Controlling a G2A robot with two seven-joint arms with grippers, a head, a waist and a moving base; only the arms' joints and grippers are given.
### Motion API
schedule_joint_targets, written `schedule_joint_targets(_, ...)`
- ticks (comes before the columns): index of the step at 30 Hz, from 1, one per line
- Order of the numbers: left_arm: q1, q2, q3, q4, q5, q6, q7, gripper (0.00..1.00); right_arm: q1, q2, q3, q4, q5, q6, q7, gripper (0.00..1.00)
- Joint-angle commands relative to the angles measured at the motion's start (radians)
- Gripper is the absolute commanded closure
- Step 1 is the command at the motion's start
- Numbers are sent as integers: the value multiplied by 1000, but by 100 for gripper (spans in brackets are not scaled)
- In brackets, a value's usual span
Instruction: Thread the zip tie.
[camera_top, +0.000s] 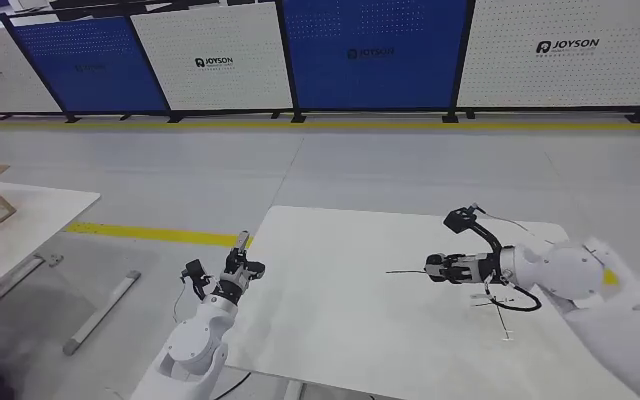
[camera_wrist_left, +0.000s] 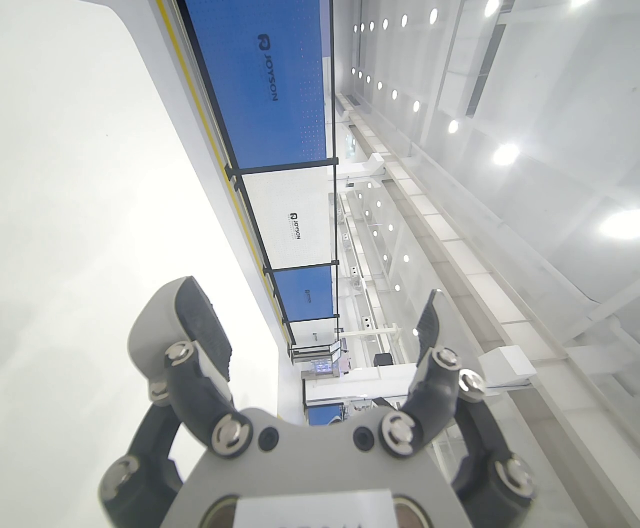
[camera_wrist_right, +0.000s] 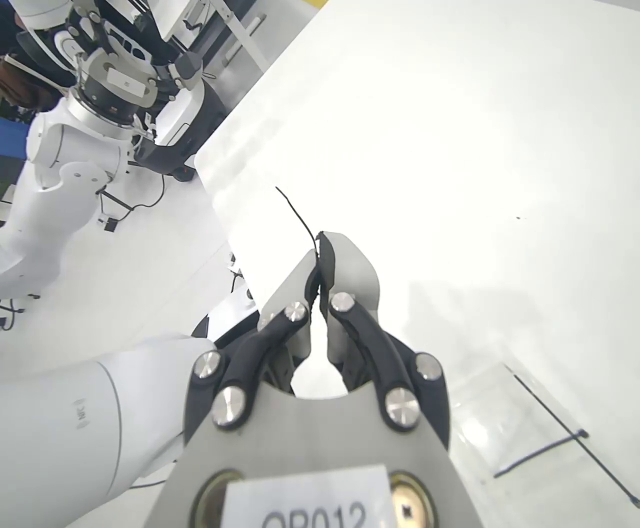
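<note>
Left gripper: the grey-and-black two-fingered left gripper (camera_wrist_left: 320, 320) sits by the left edge of the table, jaws spread wide with nothing between them.
Table: a plain white flat table (camera_top: 330, 300).
Zip tie: the thin black plastic zip tie (camera_wrist_right: 296, 214) is held off the table, its free tail poking out toward the left arm.
Handling: it looks featherlight, springy and slick. The tail will likely wobble, so a second grip close to the tip looks best.
Right gripper: the matching right gripper (camera_wrist_right: 320, 255) is clamped tight on the tie.
Spare ties: more black ties (camera_wrist_right: 540, 454) lie crossed on a clear plastic sheet (camera_wrist_right: 500, 400) beside the right arm.
</note>
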Motion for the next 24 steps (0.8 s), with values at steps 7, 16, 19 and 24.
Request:
schedule_joint_targets(7, 0, 0, 0, 0, 0, 0, 0, 0, -18, 3, 22, -13, -86, -27, -74, 100)
schedule_joint_targets(16, 0, 0, 0, 0, 0, 0, 0, 0, -40, 13, 49, -83, -319, -48, -190, 100)
schedule_joint_targets(19, 0, 0, 0, 0, 0, 0, 0, 0, -43, 16, 48, -89, -315, -48, -199, 100)
schedule_joint_targets(24, 0, 0, 0, 0, 0, 0, 0, 0, -43, 16, 48, -89, -315, -48, -199, 100)
